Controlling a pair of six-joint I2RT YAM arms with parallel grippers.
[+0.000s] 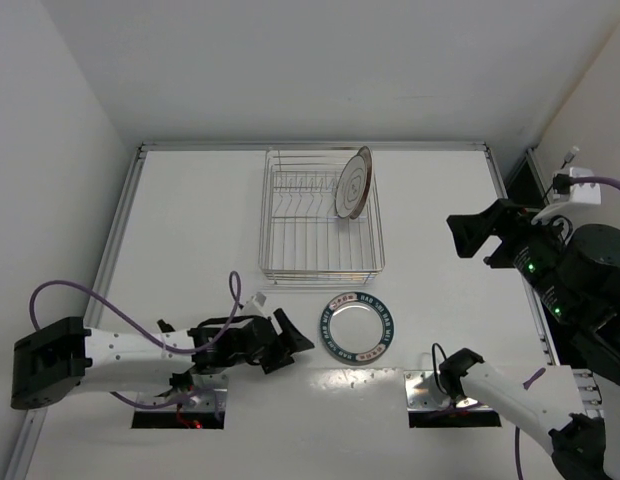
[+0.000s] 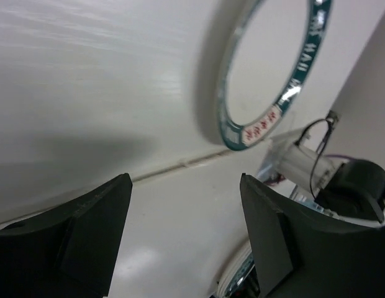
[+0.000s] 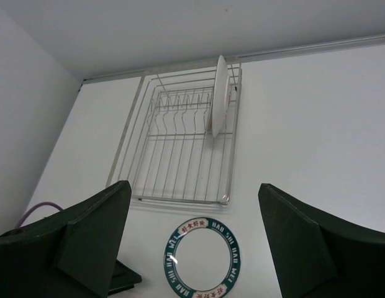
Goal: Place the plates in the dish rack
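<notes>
Teal-rim plate [image 1: 358, 328] nr rack [image 1: 322, 271] edge

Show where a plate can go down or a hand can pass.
Free: dish rack slots left of the standing plate; table left and right of the rack. Crowded: around the teal-rimmed plate and left end effector.

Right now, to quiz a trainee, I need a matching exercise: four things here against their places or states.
1 ringed white plate
2 teal-rimmed plate
3 left gripper
4 right gripper

A open, low beside the teal-rimmed plate
B flat on the table
C open, raised at the right
D on edge in the dish rack

Pairs: 1-D, 2-B, 3-A, 4-C
</notes>
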